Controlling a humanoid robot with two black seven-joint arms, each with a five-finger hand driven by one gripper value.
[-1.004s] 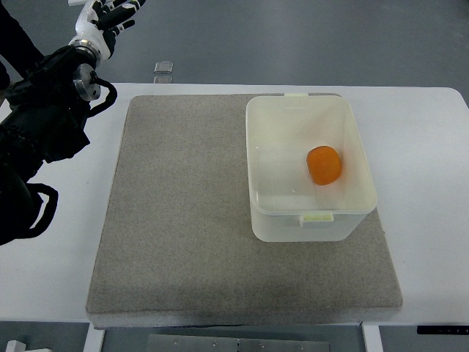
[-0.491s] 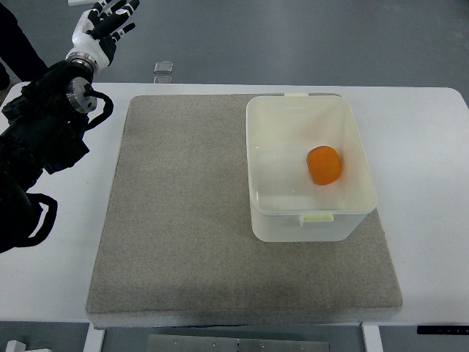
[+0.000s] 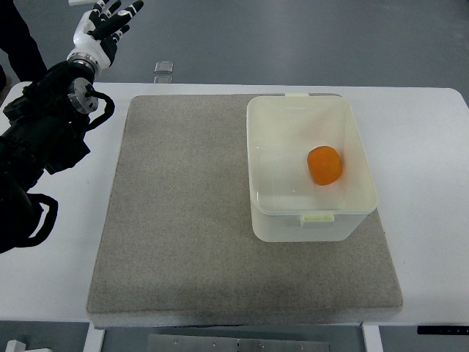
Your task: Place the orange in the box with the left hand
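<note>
While the orange [image 3: 324, 165] has stayed inside the box [image 3: 311, 170] at centre right, the left robot hand [image 3: 101, 29] has barely shifted, hovering empty with fingers spread at the frame's upper left, well apart from it.

We see a bright, even light, and it seems to come from above. The white table [image 3: 425, 183] is very bright but not washed out. Shadows are soft and small: a thin dark strip runs under the near edge of the gray mat [image 3: 183, 220], and a faint one sits beside the box [image 3: 311, 220]. The box walls shine a little. The picture is sharp in the middle. The black arm [image 3: 37, 147] is so dark we can hardly see its parts.
</note>
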